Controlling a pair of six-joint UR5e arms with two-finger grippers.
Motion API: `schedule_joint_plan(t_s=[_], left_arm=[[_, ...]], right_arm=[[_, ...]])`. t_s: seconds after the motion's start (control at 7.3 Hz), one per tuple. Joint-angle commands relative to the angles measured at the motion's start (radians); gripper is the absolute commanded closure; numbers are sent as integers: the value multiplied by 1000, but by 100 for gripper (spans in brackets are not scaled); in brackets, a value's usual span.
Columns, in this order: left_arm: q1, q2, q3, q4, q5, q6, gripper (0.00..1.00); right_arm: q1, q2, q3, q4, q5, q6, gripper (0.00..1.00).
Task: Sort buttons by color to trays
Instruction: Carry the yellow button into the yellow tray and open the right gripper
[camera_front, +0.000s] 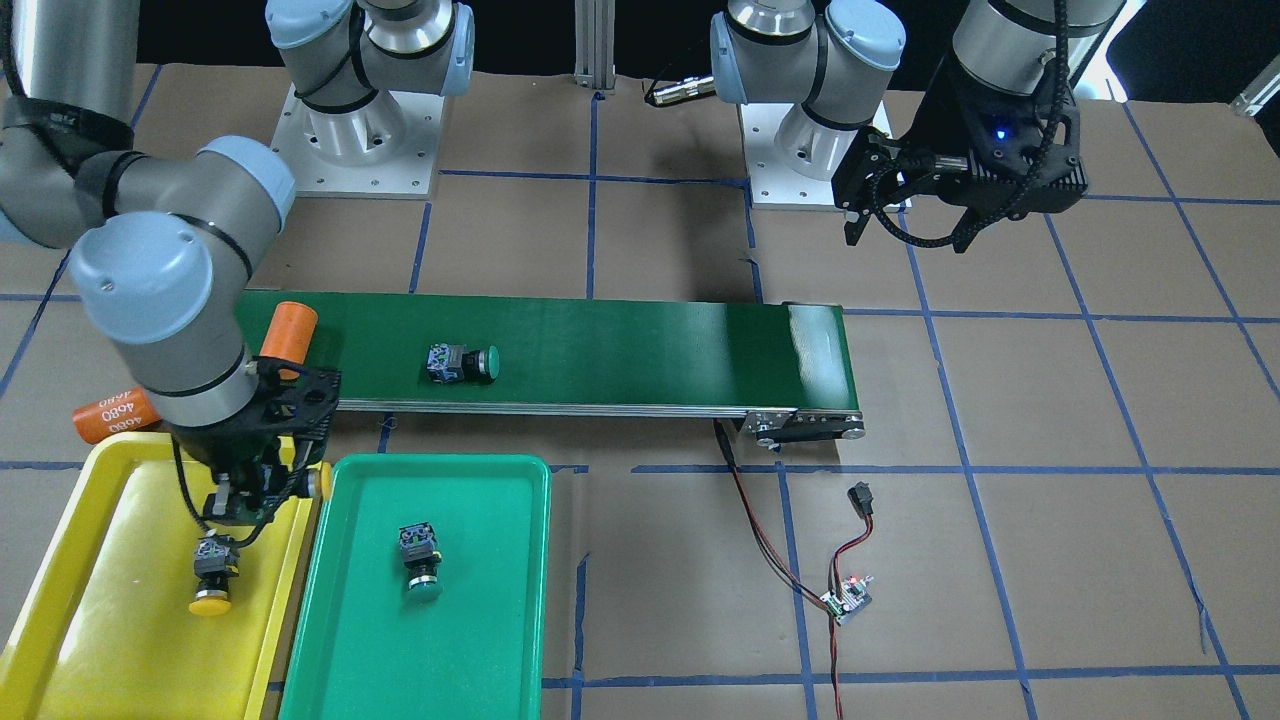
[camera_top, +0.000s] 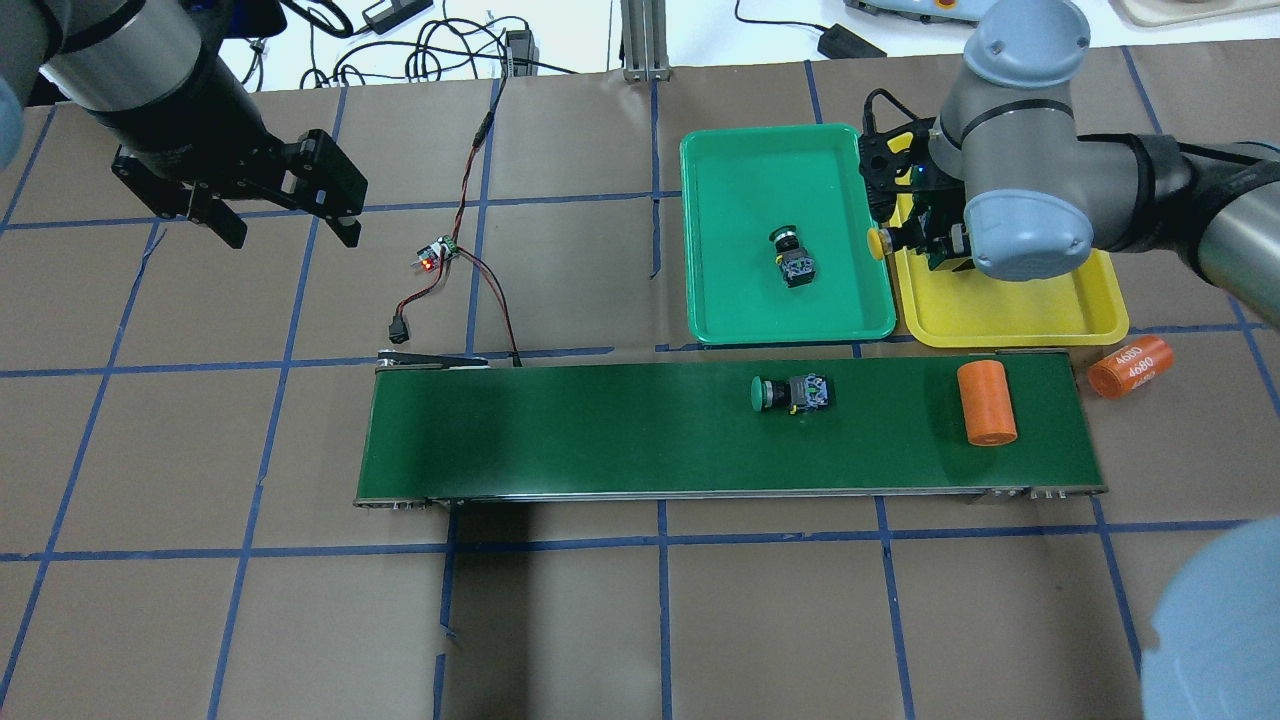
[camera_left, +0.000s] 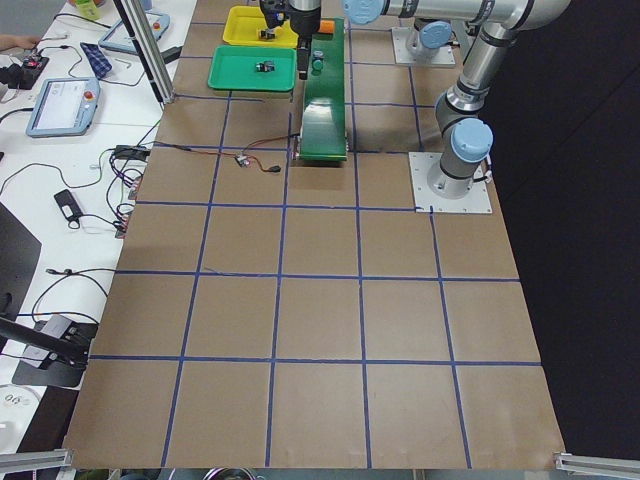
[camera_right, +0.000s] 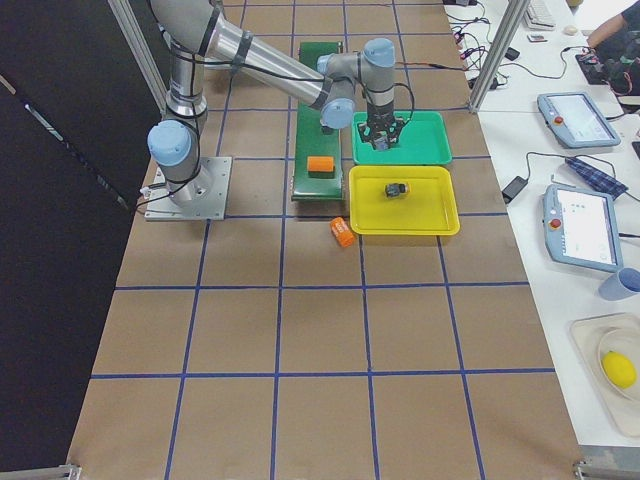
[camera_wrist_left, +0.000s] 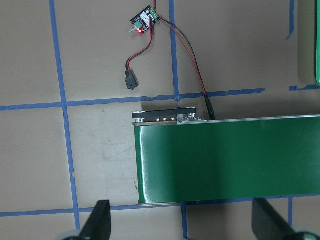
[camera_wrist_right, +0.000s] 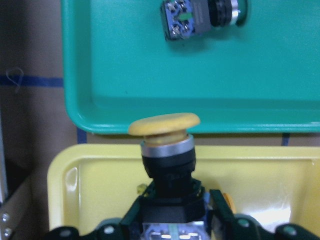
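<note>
Brown paper crossed by blue tape lines is spread over the table (camera_top: 600, 620); a long dark-green conveyor belt (camera_top: 620, 430) is laid across its middle, and the green tray (camera_top: 740, 200) and the yellow tray (camera_top: 1010, 312) are set side by side just beyond the belt's right-hand part. The right gripper (camera_wrist_right: 172, 220) is positioned over the yellow tray's edge nearest the green tray; its fingers are clamped on the body of a held yellow button (camera_wrist_right: 167, 160), which is carried lying level with its cap turned toward the green tray's rim. A second yellow button (camera_front: 211, 580) is seen lying inside the yellow tray; one green button (camera_top: 795, 258) is lying in the green tray, and another green button (camera_top: 790, 393) is lying on its side on the belt. The left gripper (camera_top: 290, 232) is held above bare table near the belt's other end, well apart from both trays; its fingers are spread wide and nothing is held between them. An orange cylinder (camera_top: 986, 402) is lying on the belt near the yellow tray; a second orange cylinder (camera_top: 1129, 366) is lying on the table beside that tray. A small circuit board (camera_top: 437, 255) with red and black wires is placed near the belt's left end.
</note>
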Motion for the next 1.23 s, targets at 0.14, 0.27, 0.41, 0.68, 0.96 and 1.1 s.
schedule_joint_plan(t_s=[0.14, 0.27, 0.41, 0.68, 0.96, 1.1], left_arm=[[0, 0, 1, 0, 1, -1, 0], [0, 0, 1, 0, 1, -1, 0], [0, 0, 1, 0, 1, -1, 0], [0, 0, 1, 0, 1, -1, 0], [0, 0, 1, 0, -1, -1, 0], [0, 0, 1, 0, -1, -1, 0]], right_arm=[[-185, 68, -34, 1, 70, -222, 88], [-210, 72, -28, 3, 74, -233, 48], [-207, 69, -26, 4, 99, -233, 16], [-199, 36, 17, 12, 113, -222, 13], [-148, -53, 81, 52, 117, -149, 13], [-103, -107, 113, 85, 115, -77, 13]])
